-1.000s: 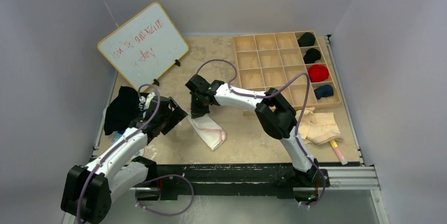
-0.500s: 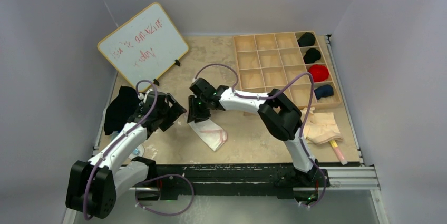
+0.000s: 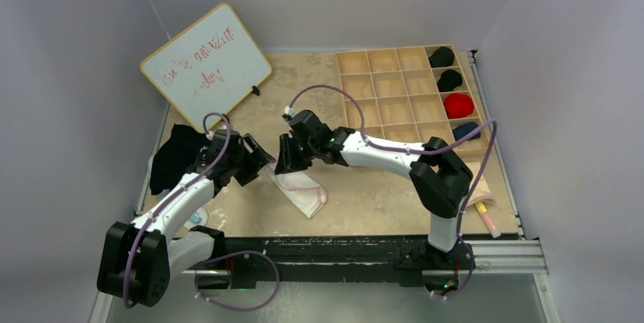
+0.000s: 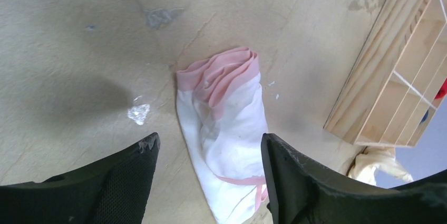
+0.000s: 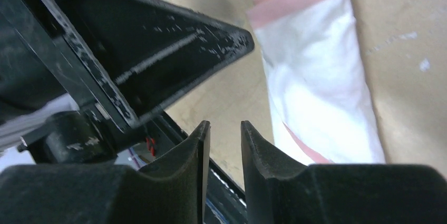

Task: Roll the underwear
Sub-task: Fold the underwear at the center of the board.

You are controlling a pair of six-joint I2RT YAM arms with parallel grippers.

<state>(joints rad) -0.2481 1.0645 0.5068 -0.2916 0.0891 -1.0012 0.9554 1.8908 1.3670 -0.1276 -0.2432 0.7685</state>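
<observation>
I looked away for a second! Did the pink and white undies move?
No. The underwear lies in the same spot, with the same gap to the wooden tray.

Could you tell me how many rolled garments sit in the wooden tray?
4, all in the right column of the tray, far to near: black roll, second black roll, red roll, blue roll.

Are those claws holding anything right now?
Nothing. The left gripper and right gripper are both open and empty; the underwear lies loose on the table.
</observation>
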